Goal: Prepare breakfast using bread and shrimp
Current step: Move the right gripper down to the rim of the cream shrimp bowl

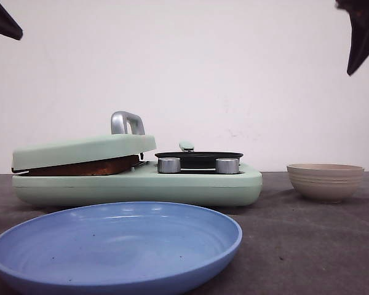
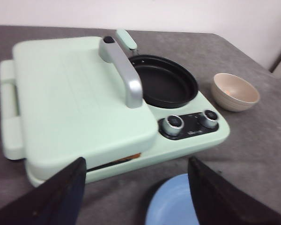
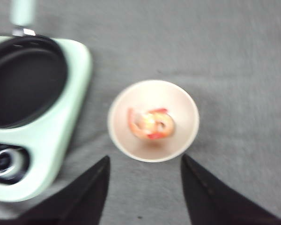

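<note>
- Looking across the table [image 1: 307, 246] from the front, I have the blue plate [image 1: 117, 246] nearest me, bare, just ahead of the cooker.
- Behind it sits the mint-green cooker [image 1: 190, 187] — press on its left half, black pan [image 1: 198, 156] on its right, two silver knobs [image 1: 169, 165] along the front edge by the pan.
- The press lid [image 1: 86, 150] is down but tilted, not flush; the brown crust of the bread [image 1: 89, 167] shows in the gap under it. I cannot tell from here whether that is one slice or two.
- The lid's grey handle [image 2: 124, 72] stands upright at the edge next to the pan.
- The pan looks bare in both wrist views.
- Off to the right of the cooker, apart from it, is the beige bowl [image 3: 153, 120]; the shrimp [image 3: 151, 123] lies in its middle — orange-red, curled, somewhat blurred.
- My left gripper [image 2: 136, 197] hangs over the front of the press, fingers spread wide, gripping nothing.
- My right gripper [image 3: 145, 192] hovers above the bowl, fingers likewise wide apart and bare, the bowl showing between the tips.
- In the front view only dark tips of both arms show at the top corners, well above the table.
</note>
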